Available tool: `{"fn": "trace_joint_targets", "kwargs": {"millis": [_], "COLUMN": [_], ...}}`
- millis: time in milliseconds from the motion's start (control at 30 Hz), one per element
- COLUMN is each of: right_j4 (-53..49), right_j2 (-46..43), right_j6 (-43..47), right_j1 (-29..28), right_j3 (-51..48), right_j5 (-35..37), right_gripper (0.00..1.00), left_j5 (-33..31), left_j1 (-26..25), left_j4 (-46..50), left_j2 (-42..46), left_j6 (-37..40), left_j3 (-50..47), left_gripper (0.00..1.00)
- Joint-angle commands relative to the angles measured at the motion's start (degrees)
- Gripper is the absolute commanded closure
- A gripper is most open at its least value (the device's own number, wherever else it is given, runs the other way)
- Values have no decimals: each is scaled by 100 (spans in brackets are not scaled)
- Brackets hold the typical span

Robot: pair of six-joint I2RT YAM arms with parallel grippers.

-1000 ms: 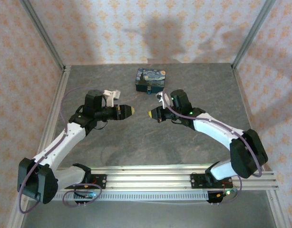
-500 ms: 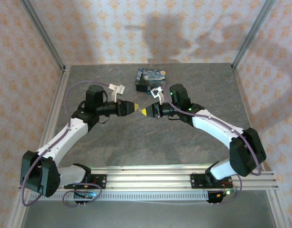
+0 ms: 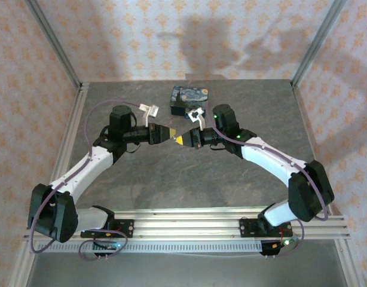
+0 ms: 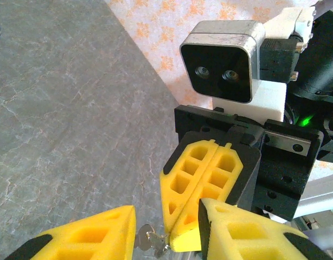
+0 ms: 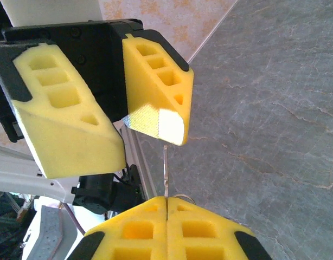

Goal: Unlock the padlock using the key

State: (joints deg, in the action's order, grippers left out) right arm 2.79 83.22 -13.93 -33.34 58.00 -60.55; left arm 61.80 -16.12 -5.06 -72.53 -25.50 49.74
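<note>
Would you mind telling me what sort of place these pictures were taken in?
Probably a robot test booth: a left arm and right arm bolted to an aluminium rail, a grey stone-look table, patterned backdrop walls in metal framing.

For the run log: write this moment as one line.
right gripper: shut on key | left gripper: open around key | both: raised over table

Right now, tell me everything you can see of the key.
The key is small and silvery, metal by its look. The right gripper has its jaws shut on one end, and the rest sticks out as a thin strip in the right wrist view. It lies between the left gripper's parted jaws, above the table; whether they touch it is unclear.
</note>
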Motion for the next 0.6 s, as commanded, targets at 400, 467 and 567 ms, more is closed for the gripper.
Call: {"fn": "trace_joint_targets", "kwargs": {"millis": [400, 467, 567], "right_j4": [411, 441, 485], "right_j2": [32, 43, 44], "right_j6": [-153, -180, -206], "right_j1": [-44, -42, -48], "right_j3": [168, 156, 168], "right_j5": [-212, -188, -160], "right_gripper": [100, 100, 100], "left_j5": [133, 169, 207], "left_j1": [21, 21, 21], "left_j4": [13, 32, 71], "left_j2": [-17, -23, 2], "left_j6": [122, 127, 125], "left_j3": [-8, -8, -17], "left_gripper": [65, 66, 71]}}
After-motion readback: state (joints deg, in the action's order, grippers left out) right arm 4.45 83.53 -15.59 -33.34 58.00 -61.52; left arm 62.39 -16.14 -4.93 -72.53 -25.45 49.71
